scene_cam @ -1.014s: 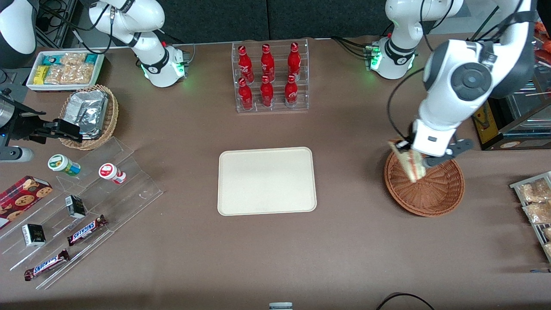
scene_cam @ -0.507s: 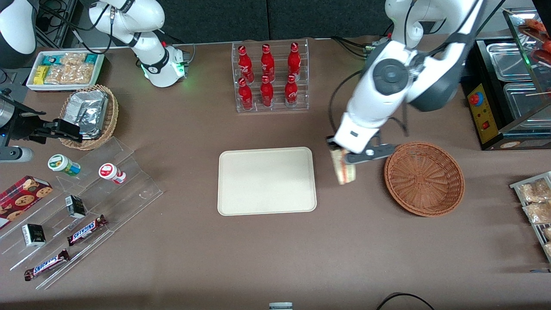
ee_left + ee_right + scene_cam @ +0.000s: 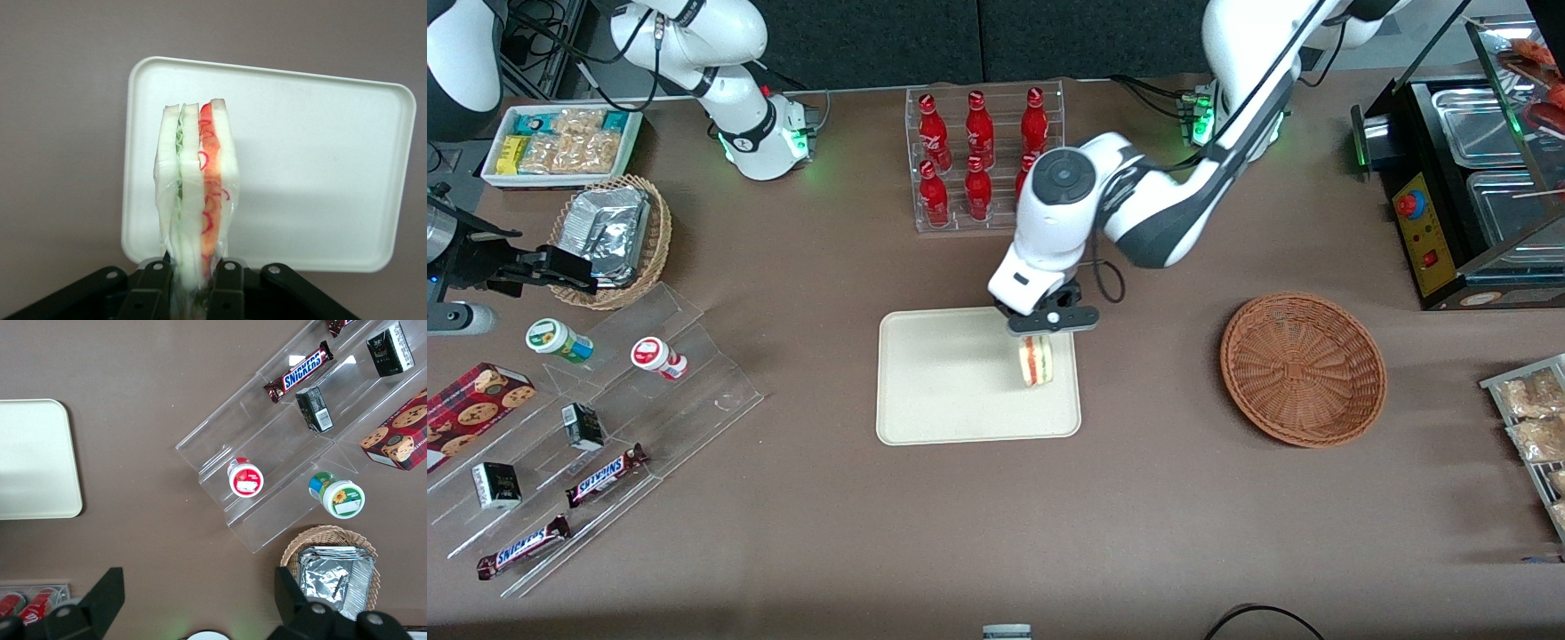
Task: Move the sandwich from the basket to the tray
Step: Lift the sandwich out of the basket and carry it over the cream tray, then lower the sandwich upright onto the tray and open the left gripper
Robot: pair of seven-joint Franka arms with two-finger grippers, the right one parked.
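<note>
Front view: hand [image 3: 1038, 331] pinches sandwich [image 3: 1036, 361] above tray [image 3: 943, 391] on brown table [image 3: 996, 533].

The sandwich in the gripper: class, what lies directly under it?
The sandwich, clamped in the gripper, hangs over the cream tray, near the edge closest to the basket. The tray surface straight below the sandwich is hidden.
</note>
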